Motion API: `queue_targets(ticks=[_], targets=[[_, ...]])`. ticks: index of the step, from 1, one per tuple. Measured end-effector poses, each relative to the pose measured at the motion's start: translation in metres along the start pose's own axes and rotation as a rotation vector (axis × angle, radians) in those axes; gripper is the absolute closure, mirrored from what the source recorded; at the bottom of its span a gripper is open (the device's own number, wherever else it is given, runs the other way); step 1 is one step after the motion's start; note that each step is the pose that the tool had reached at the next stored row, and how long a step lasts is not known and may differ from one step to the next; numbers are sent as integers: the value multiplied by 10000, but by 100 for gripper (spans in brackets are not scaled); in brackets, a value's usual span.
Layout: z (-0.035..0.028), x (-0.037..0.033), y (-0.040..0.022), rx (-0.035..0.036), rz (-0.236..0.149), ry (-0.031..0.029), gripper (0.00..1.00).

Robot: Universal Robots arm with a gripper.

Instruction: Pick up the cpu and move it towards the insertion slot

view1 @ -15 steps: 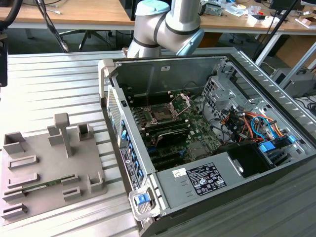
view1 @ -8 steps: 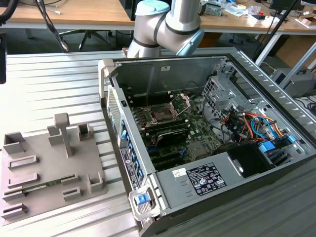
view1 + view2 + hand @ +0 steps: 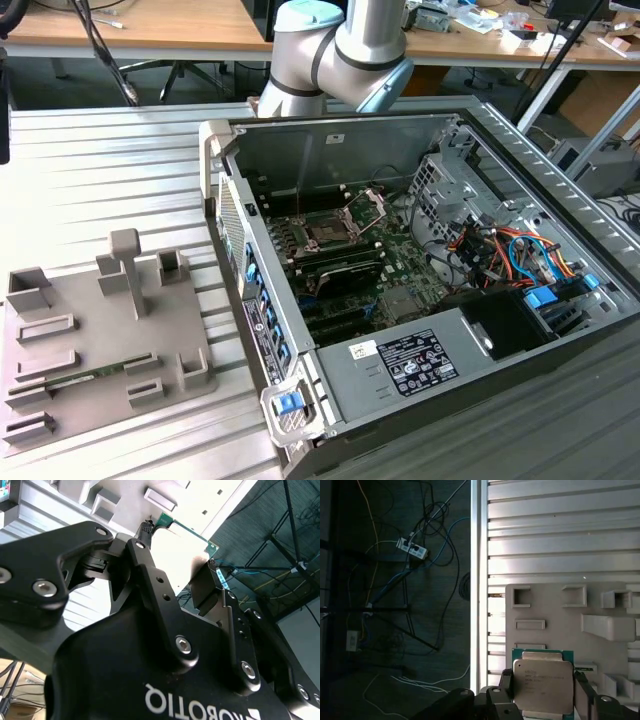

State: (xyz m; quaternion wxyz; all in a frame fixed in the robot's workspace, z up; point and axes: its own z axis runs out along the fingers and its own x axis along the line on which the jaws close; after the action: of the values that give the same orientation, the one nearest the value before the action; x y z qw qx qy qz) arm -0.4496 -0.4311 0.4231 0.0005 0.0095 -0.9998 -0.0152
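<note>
In the first wrist view the pincer (image 3: 543, 692) is clenched on the chip (image 3: 542, 682), one finger pressed against each of two opposite edges, with the silvery top facing the camera. Under it lie the grey tray (image 3: 555, 605) and the slatted desk (image 3: 560, 530), close to the desk's edge with the dark floor (image 3: 380, 680) beyond. The chip looks large against the tray's recesses, so it seems to be lifted off the tray rather than resting on it. The picking up therefore appears done.

Most of the carrying is left. In the exterior view the socket (image 3: 328, 230) sits inside the open computer case (image 3: 340, 150) with its metal bracket (image 3: 372, 203) swung up. The tray lies well apart from it, on the exterior view's left and outside the case wall. Since the chip hangs over the tray, I judge it has the whole way to the socket to go.

In the first wrist view the lower ends of the fingers (image 3: 583, 692) are cut off, and so is the chip's near edge. In the second wrist view glare washes out the chip's surface, leaving a green rim clear. The chip's underside is hidden. How high it hangs above the tray cannot be told. The inside of the socket is too dark to make out.
</note>
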Motion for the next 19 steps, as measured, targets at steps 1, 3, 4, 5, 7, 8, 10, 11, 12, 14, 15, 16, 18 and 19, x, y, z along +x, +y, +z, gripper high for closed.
queue_targets(ticks=[1,3,4,5,7,8,10,11,12,14,15,16,18,19], targets=[[-7,0,0,0,0,0,45],[-31,0,1,0,0,0,45],[-42,0,1,0,0,0,45],[-52,0,2,-1,0,0,45],[-64,0,2,0,0,0,45],[-76,0,2,0,0,-1,45],[-89,0,3,0,0,1,45],[-99,0,3,0,0,0,45],[-109,0,3,0,0,-1,45],[-130,0,4,0,0,-1,45],[-136,0,4,0,0,0,45],[-146,0,4,0,0,0,45],[-172,0,5,0,0,0,45],[-183,0,6,0,0,0,45]])
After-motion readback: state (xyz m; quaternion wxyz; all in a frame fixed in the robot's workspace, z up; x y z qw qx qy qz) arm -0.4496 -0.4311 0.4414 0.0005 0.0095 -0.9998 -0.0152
